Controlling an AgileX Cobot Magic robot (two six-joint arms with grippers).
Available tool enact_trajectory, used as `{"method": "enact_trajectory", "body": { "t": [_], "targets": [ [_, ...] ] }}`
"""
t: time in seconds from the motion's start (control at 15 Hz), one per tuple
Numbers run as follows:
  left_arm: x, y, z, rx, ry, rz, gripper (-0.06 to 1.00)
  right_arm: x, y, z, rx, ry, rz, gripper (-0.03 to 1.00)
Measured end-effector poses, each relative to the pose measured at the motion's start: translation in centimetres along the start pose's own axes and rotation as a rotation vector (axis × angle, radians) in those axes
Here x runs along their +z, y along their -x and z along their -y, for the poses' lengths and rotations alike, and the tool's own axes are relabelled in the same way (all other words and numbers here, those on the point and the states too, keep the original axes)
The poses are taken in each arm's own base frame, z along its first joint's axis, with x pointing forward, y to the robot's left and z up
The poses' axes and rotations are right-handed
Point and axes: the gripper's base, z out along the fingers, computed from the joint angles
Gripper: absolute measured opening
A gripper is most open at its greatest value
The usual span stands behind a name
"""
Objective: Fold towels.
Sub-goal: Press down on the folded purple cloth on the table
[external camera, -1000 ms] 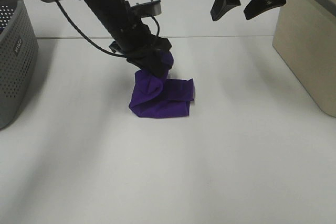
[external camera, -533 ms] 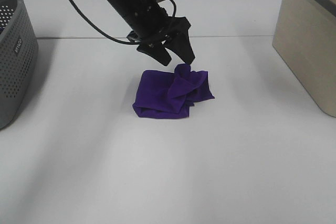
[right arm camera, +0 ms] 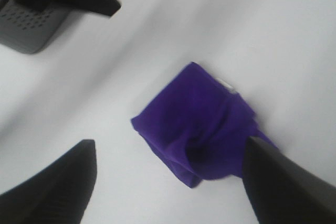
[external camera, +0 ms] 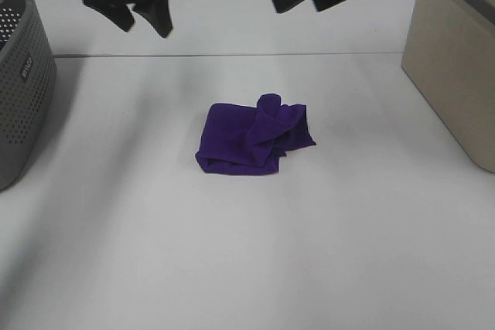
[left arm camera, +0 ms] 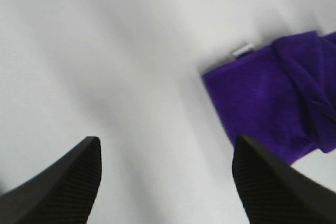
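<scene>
- Item: towel (external camera: 254,138), one piece, deep purple, plain. It lies near the middle of the table (external camera: 232,268), well apart from both arms, gathered into a rough rectangle, with a rumpled flap heaped on its top at the side nearer the beige box.
- Tag: small white tag (left arm camera: 242,50) showing at one edge of the cloth (plainest in the left wrist view).
- Handling, as judged: light, soft and limp. It should drape and sag when lifted and will hold no shape of its own. It is not fragile, and the pile looks likely to grip rather than slip.
- Where to take hold, as judged: pinch the loose flap or a free corner at the edge. The folded spine along the near side offers less to grip.
- Fold state, as judged: untidy, not yet a clean fold.
- Left end effector (external camera: 138,17): raised high at the back of the table near the basket, fingers spread wide, nothing between them.
- Right end effector (external camera: 298,4): raised high at the back, fingers likewise spread, nothing held.
- Surface: white, smooth, matte, with soft shadows only.
- Surroundings: grey perforated basket (external camera: 23,75) at the left edge, beige box (external camera: 452,67) at the right edge, and a pale wall behind.
</scene>
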Motion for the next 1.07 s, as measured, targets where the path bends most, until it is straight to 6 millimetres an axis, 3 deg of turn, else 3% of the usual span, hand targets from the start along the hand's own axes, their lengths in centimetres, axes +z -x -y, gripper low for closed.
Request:
{"method": "enact_trajectory", "body": {
  "t": [0.07,0.13,0.2,0.4,0.47,0.8,1.07],
  "targets": [
    [-1.5,-0.1,-1.5,-0.033,0.035,0.023,0.65,2.3,-0.4,0.4,-0.026,0.069,-0.003,0.76],
    [-3.0,-0.1,-2.6,-0.067,0.044,0.050,0.65,6.8,-1.1,0.4,-0.120,0.145,-0.015,0.76],
    [-3.1,-0.1,-2.7,-0.073,0.036,0.054,0.65,9.4,-1.5,-0.2,-0.189,0.170,-0.046,0.76],
    [-3.1,-0.1,-2.6,-0.076,0.027,0.054,0.65,14.2,-1.5,-2.1,-0.334,0.177,-0.128,0.75],
    [-3.1,-0.1,-2.5,-0.076,0.025,0.055,0.65,15.5,-1.7,-1.5,-0.331,0.161,-0.160,0.75],
    [-3.2,-0.1,-2.6,-0.054,0.025,0.052,0.65,18.3,-4.4,1.6,-0.313,0.111,-0.301,0.74],
    [-3.2,-0.1,-2.6,-0.052,0.025,0.052,0.65,17.2,-5.5,4.7,-0.312,0.025,-0.403,0.74]
  ]
}}
